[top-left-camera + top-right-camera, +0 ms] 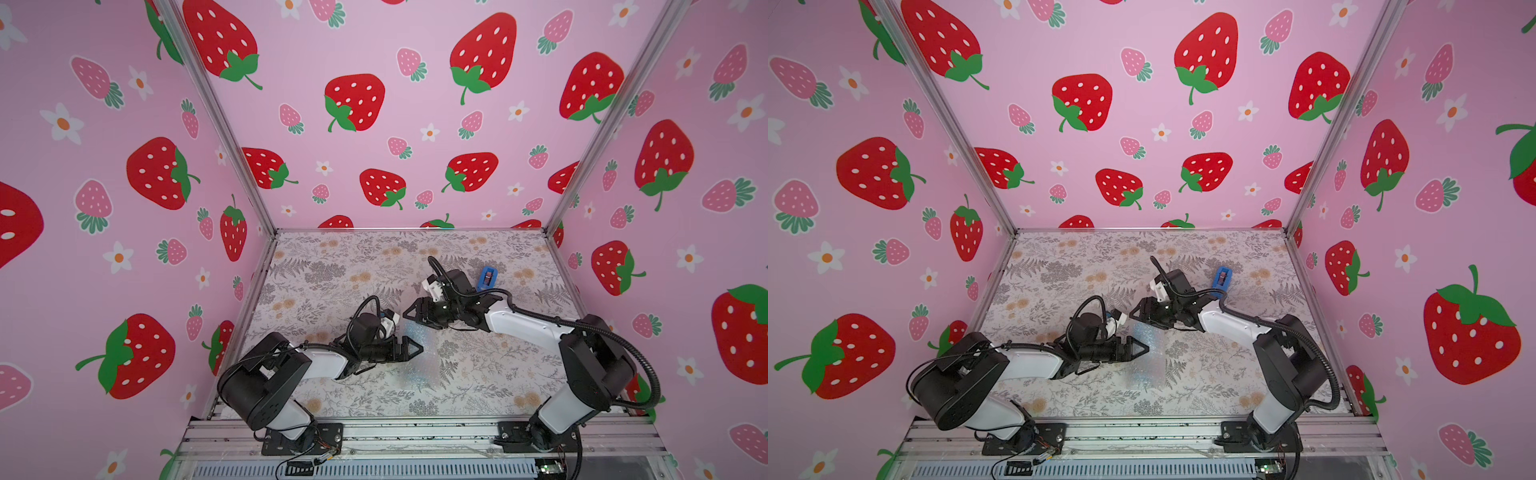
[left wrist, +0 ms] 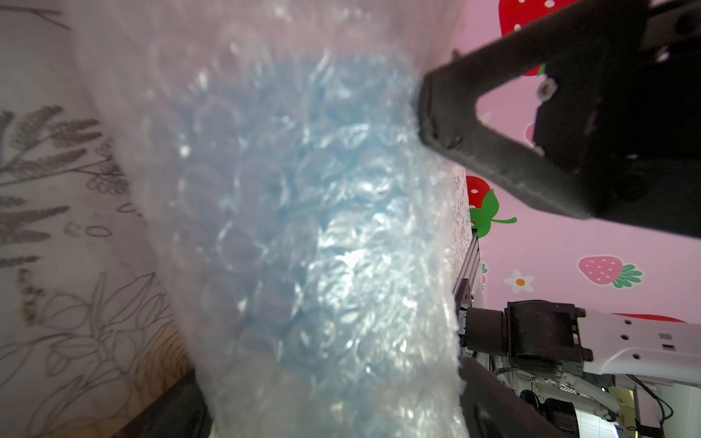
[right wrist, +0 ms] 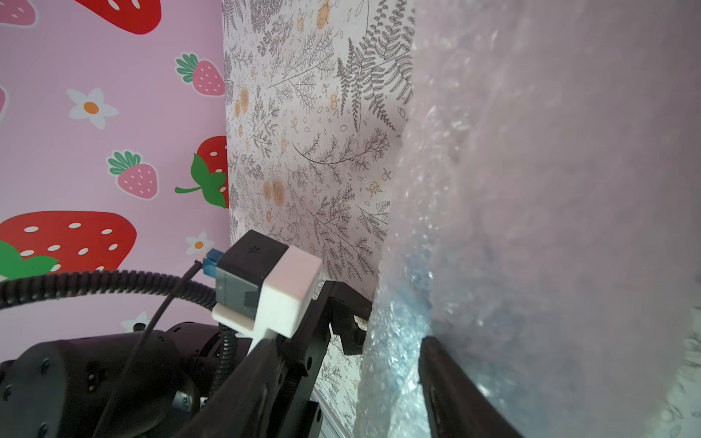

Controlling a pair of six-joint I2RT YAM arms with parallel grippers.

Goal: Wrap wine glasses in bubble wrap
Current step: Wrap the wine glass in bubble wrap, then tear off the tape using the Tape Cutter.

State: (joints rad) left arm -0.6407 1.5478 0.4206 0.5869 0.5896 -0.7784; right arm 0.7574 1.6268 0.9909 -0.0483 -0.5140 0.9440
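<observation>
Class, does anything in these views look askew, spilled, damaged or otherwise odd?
Nothing stands out. The bubble wrap is bunched around the light-blue goblet, as wrapping requires; the blue tape dispenser sits apart.

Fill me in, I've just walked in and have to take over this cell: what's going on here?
The robot is wrapping a light-blue goblet in bubble wrap. The goblet shows only as a blue tint through the film. The left gripper has its jaws wide open either side of the wrapped goblet. The right gripper touches it with a fingertip; whether it grips is unclear.
</observation>
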